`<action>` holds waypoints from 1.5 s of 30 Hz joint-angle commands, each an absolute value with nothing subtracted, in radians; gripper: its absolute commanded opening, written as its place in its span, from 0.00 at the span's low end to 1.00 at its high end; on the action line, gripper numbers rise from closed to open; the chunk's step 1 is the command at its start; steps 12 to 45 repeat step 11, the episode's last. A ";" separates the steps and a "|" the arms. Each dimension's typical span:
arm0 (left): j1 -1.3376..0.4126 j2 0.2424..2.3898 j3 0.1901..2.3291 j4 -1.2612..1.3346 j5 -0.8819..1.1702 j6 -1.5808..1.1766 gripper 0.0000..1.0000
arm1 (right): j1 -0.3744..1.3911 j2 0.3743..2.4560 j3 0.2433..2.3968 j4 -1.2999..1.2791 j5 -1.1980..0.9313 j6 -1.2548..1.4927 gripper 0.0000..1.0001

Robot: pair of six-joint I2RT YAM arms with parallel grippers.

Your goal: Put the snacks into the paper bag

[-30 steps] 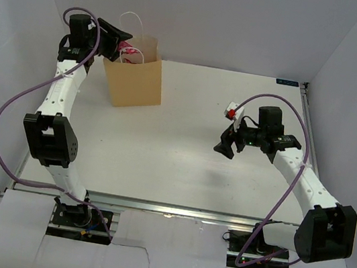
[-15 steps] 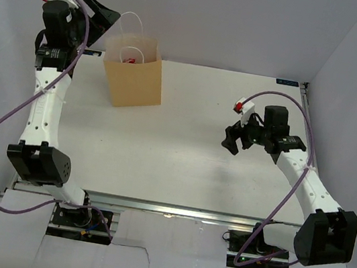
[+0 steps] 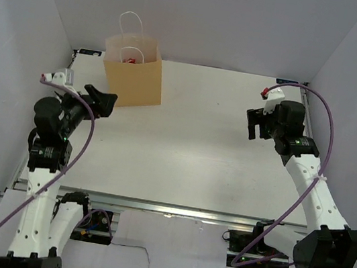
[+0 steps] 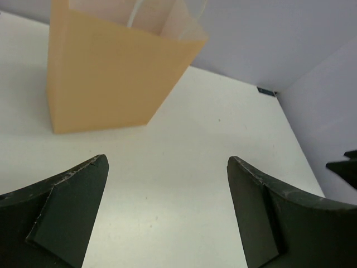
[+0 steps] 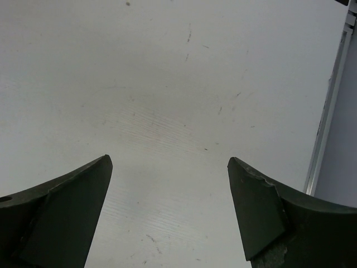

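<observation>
Beyond my left claw point(image 3: 105, 101), the bag point(image 3: 132, 80) stands upright, mouth up.
Both claws gape empty; left is near it, right claw point(image 3: 253, 123) well apart.

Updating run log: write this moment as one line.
left pincer open, empty; right pincer open, empty; paper bag upright, red packet inside

You see a white table point(image 3: 188, 156), faintly scuffed, boxed by pale lilac-grey walls point(image 3: 217, 18) on three sides; light even.
</observation>
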State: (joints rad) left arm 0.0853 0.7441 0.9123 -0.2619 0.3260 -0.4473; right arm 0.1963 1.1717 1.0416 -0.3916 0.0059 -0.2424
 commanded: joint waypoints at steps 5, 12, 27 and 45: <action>0.087 0.485 0.626 -0.222 0.414 -0.454 0.98 | 0.193 1.121 1.069 -0.364 0.091 -0.221 0.90; 0.087 0.426 0.519 -0.233 0.431 -0.471 0.98 | 0.193 1.089 1.042 -0.367 0.064 -0.250 0.90; 0.087 0.426 0.519 -0.233 0.431 -0.471 0.98 | 0.193 1.089 1.042 -0.367 0.064 -0.250 0.90; 0.087 0.426 0.519 -0.233 0.431 -0.471 0.98 | 0.193 1.089 1.042 -0.367 0.064 -0.250 0.90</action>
